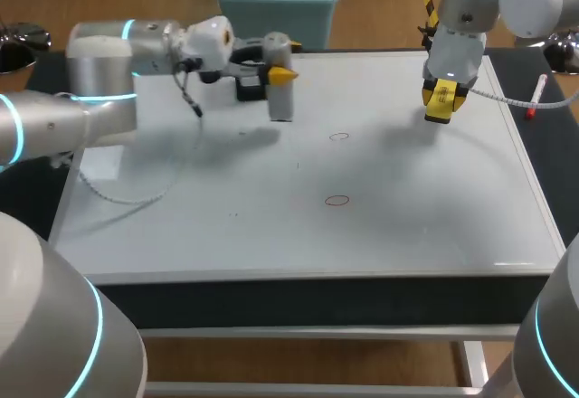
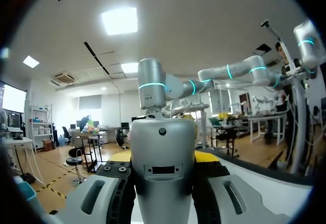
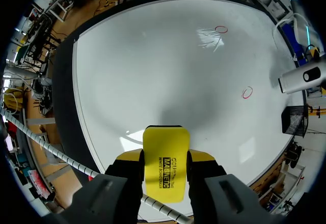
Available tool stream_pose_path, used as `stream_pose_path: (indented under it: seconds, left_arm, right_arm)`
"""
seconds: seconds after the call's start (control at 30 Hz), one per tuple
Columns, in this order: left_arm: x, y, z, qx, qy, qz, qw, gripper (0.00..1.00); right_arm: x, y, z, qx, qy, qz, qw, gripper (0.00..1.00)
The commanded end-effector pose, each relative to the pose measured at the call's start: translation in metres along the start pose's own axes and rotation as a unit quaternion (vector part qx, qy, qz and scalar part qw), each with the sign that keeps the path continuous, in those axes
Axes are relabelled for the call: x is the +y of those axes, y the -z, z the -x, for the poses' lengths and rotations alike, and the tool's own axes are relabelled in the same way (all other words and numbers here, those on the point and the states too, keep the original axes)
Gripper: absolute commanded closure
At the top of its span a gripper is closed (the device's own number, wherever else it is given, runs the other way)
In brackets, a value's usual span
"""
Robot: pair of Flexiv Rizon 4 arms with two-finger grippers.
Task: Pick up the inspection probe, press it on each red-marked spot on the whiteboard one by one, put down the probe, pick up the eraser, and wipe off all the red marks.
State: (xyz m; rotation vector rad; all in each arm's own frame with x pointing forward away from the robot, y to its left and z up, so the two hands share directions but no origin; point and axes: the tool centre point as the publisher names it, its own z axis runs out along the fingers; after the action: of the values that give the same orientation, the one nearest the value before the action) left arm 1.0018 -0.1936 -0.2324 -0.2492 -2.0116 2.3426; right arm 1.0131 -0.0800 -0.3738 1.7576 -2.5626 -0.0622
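the whiteboard (image 1: pixel 271 226) covers the counter. at 11 o'clock on it the left gripper (image 1: pixel 277 74) is closed on the probe (image 1: pixel 280 101). at 2 o'clock the right gripper (image 1: pixel 442 92) clamps the eraser (image 1: pixel 438 105). one red mark (image 1: pixel 338 136) lies near the centre, a second mark (image 1: pixel 336 201) at 6 o'clock from it.

One item of print is noted. The yellow eraser (image 3: pixel 165 165) carries black lettering on its flat face, a small line set above a larger line in capitals. It is legible in the right wrist view. In the head view the same lettering shows only as a dark smudge, too small to read. The whiteboard (image 1: pixel 425 226) bears two hand-drawn signs, a nearer red ring (image 1: pixel 337 201) and a farther red ring (image 1: pixel 339 136).
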Motion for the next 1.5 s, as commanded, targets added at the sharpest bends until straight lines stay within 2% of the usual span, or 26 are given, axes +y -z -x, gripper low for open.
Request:
stream_pose_path:
  seconds: [0.03, 0.4, 0.63, 0.87, 1.07, 1.43, 1.5]
  left_arm:
    - [-0.031, 0.047, -0.034, -0.062, -0.009, 0.026, 0.998, 1.00]
    - [-0.044, 0.147, -0.052, -0.127, -0.023, 0.025, 0.991, 1.00]
    - [-0.038, 0.183, -0.058, -0.150, -0.020, 0.031, 0.988, 1.00]
    - [-0.033, 0.200, -0.065, -0.164, -0.012, 0.029, 0.986, 1.00]
    - [-0.037, 0.218, -0.069, -0.177, 0.001, 0.025, 0.984, 1.00]
    - [-0.037, 0.218, -0.069, -0.177, 0.001, 0.025, 0.984, 1.00]
    - [-0.037, 0.218, -0.069, -0.177, 0.001, 0.025, 0.984, 1.00]
  right_arm:
    - [0.000, 0.001, -0.001, 0.001, 0.001, -0.001, 1.000, 1.00]
    - [0.000, 0.001, -0.001, 0.001, 0.001, -0.001, 1.000, 1.00]
    - [0.000, 0.001, -0.001, 0.001, 0.001, -0.001, 1.000, 1.00]
    - [0.000, 0.001, -0.001, 0.001, 0.001, -0.001, 1.000, 1.00]
    - [0.000, 0.001, -0.001, 0.001, 0.001, -0.001, 1.000, 1.00]
    - [0.000, 0.001, -0.001, 0.001, 0.001, -0.001, 1.000, 1.00]
    - [0.008, 0.005, 0.015, -0.001, 0.026, -0.012, 1.000, 1.00]
